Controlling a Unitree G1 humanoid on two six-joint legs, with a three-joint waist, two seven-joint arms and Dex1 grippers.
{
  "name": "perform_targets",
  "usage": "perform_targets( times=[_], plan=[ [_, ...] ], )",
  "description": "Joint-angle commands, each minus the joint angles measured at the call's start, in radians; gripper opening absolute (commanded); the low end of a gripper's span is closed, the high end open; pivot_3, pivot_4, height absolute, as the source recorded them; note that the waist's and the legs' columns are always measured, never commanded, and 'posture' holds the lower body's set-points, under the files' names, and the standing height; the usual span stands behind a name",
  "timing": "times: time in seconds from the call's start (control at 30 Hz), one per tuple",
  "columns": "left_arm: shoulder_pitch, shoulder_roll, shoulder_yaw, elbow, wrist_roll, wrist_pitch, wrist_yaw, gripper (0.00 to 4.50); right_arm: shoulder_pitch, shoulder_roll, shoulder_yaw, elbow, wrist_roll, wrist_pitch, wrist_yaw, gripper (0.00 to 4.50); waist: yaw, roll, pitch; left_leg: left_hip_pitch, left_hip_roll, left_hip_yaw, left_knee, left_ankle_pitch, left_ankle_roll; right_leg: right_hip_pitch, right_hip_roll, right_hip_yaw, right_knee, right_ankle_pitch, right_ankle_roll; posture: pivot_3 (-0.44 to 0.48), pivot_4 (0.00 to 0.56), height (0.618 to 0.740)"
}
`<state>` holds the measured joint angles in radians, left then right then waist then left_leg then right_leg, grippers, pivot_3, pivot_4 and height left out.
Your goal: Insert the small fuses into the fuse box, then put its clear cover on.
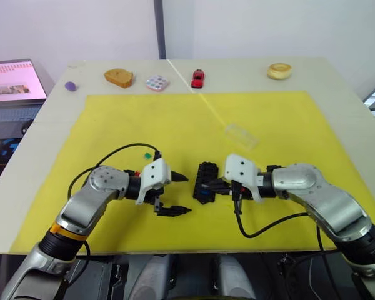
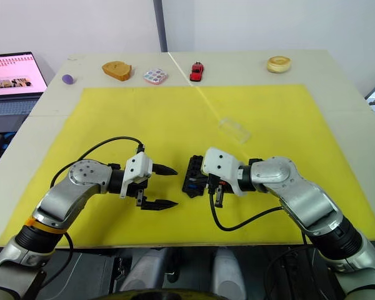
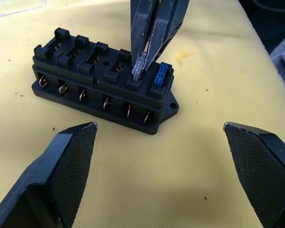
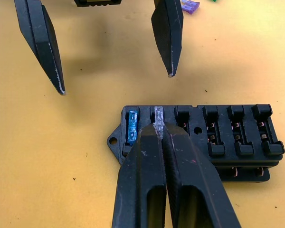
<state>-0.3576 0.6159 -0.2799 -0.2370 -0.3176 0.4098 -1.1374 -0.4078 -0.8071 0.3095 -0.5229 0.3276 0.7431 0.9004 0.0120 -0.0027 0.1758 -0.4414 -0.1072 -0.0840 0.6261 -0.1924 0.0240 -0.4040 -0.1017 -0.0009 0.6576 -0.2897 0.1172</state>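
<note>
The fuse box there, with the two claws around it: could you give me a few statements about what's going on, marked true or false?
1. A blue fuse already sits in the end slot of the fuse box. True.
2. The right gripper is pinching a grey fuse at the slot beside the blue one. True.
3. The left gripper is shut on a fuse. False: it is open and holds nothing.
4. The clear cover is on the box. False: it lies on the yellow mat, apart from the box.
5. A purple fuse lies loose on the mat. True.
</note>
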Motion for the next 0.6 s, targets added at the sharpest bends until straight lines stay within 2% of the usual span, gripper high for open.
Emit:
perform_targets(
  times=[0.03,0.43,0.53,0.57,0.6],
  plan=[
    [-0.011,-0.001,0.019,-0.022,-0.016,-0.002,0.001,4.50,0.013,-0.019,0.046,0.029,-0.037,0.027,0.011,0.03,0.000,0.000,0.000,0.000,0.000,0.000,0.000,0.000,0.000,0.000,0.000,0.000,0.000,0.000,0.000,0.000,0.150,0.740],
    [-0.014,-0.001,0.021,-0.021,-0.015,0.001,0.009,4.50,0.003,0.000,0.013,0.045,-0.032,0.007,0.030,0.03,0.000,0.000,-0.001,0.000,0.000,0.000,0.000,0.000,0.000,0.000,0.000,0.000,0.000,0.000,0.000,0.000,0.150,0.740],
    [-0.018,-0.001,0.021,-0.015,-0.013,-0.002,0.009,4.50,-0.009,0.018,-0.004,0.046,-0.019,0.014,0.027,0.95,0.001,0.000,-0.001,0.000,0.000,0.000,0.000,0.000,0.000,0.000,0.000,0.000,0.000,0.000,0.000,0.000,0.150,0.740],
    [-0.019,-0.001,0.021,-0.014,-0.012,-0.004,0.009,4.50,-0.010,0.016,-0.006,0.042,-0.021,0.009,0.029,1.42,0.001,0.000,-0.001,0.000,0.000,0.000,0.000,0.000,0.000,0.000,0.000,0.000,0.000,0.000,0.000,0.000,0.150,0.740],
    [-0.021,-0.002,0.021,-0.011,-0.011,-0.006,0.009,4.50,-0.012,0.015,-0.005,0.042,-0.025,0.003,0.032,1.42,0.002,0.000,-0.001,0.000,0.000,0.000,0.000,0.000,0.000,0.000,0.000,0.000,0.000,0.000,0.000,0.000,0.150,0.740]
  ],
)
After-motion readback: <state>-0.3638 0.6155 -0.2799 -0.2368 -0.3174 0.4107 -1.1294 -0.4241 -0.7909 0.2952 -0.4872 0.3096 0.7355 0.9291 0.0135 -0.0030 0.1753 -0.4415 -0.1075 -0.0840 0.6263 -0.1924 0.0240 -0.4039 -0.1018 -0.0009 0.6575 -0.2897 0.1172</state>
